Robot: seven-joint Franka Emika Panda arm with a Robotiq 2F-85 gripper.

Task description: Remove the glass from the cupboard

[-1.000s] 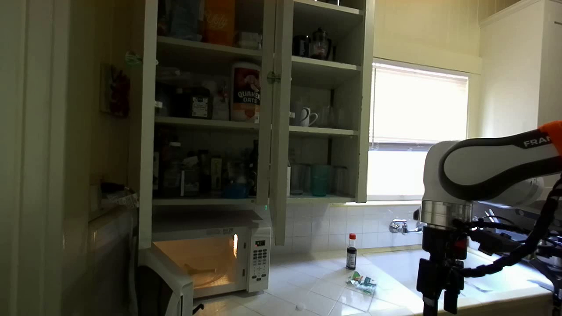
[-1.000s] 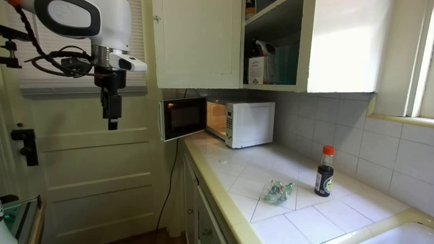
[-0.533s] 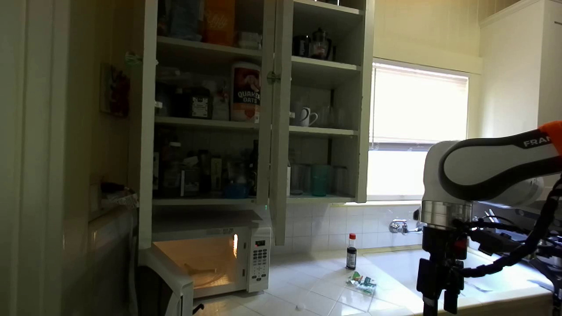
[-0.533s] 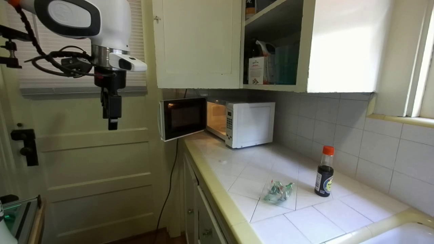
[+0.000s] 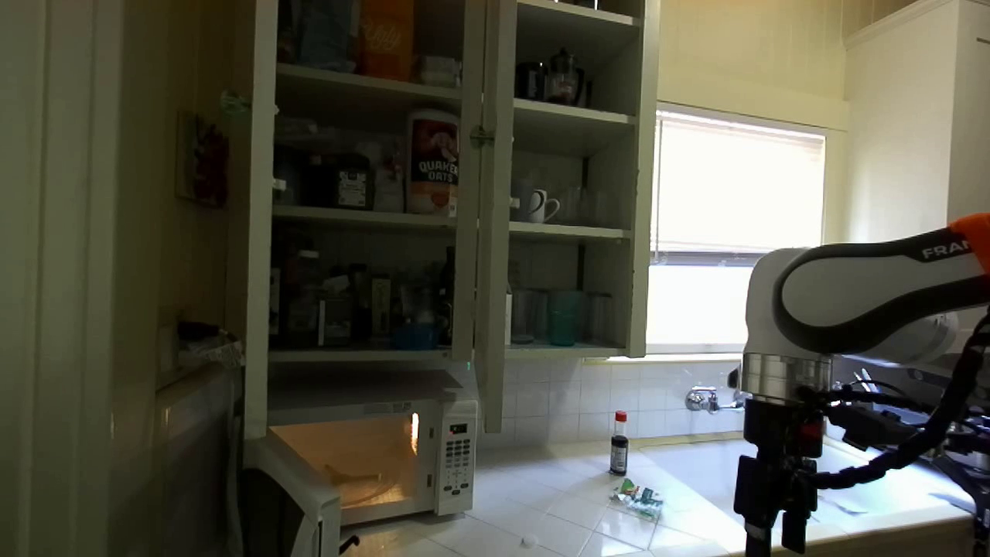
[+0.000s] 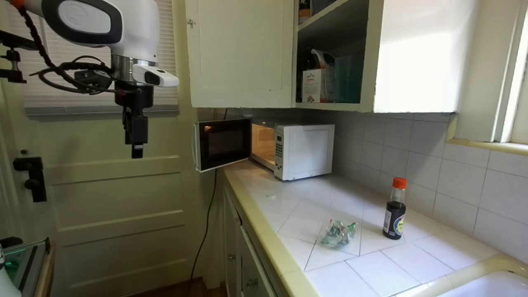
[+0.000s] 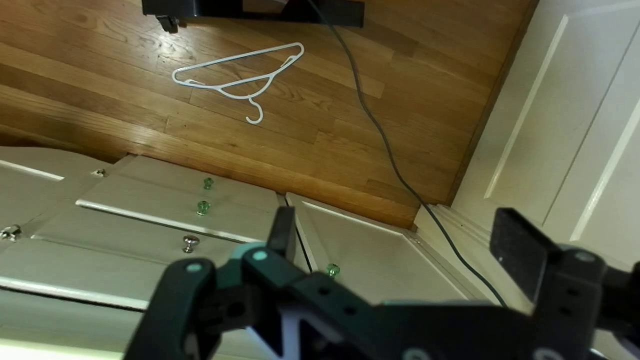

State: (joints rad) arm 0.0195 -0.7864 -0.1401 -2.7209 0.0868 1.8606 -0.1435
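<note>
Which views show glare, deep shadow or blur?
In an exterior view, the rectangular window is bleached out, the translucent teal tumbler dim inside the tall white wall cupboard; in an exterior view, its white side panel nearly washes out; in the wrist view, the black end effector is blurred, the brown wooden floor sharper, with glare upper left.

in an exterior view a white microwave (image 6: 307, 152) stood at the far end of the tiled surface (image 6: 305, 196), its door (image 6: 224, 145) open to the left and its inside lit. nearer, to the right, a red-capped bottle (image 6: 394, 214) of dark liquid stood upright, a crumpled green-and-clear wrapper (image 6: 339, 234) lying to its left. a sink (image 6: 495, 284) showed in the near right corner. in the wrist view, a white hanger (image 7: 245, 81) lay on the wooden floor (image 7: 310, 115), left of a dark cable (image 7: 361, 94).
</note>
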